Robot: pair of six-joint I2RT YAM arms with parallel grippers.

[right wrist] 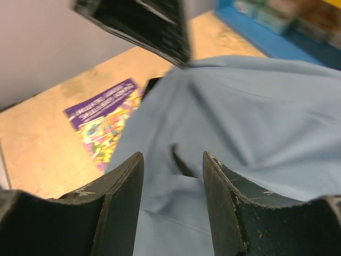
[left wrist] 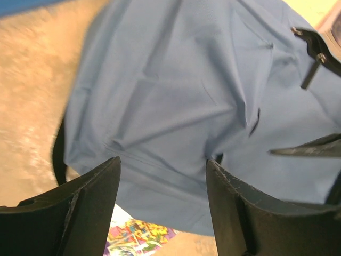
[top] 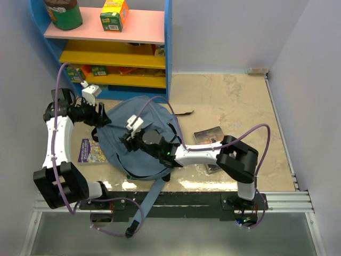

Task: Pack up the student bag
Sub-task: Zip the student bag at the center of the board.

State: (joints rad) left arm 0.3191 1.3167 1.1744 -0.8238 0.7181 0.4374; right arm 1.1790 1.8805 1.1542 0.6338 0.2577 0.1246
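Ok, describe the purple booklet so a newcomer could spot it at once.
From the blue shelf unit at back left, come forward to the big slate-blue student bag. The booklet lies flat at the bag's left edge. It alone is purple with bright cartoon print; the flat item right of the bag is dark.

We find the student bag (top: 114, 149) spread over the left half of the table (top: 240, 96), with the right arm (top: 194, 154) lying across it. The left gripper (top: 101, 118) sits at the bag's left edge, with its fingers over the bag. A purple comic (top: 87, 150) lies flat just left of the bag, a dark booklet (top: 208, 134) just right. We could pass freely over the bare far-right tabletop
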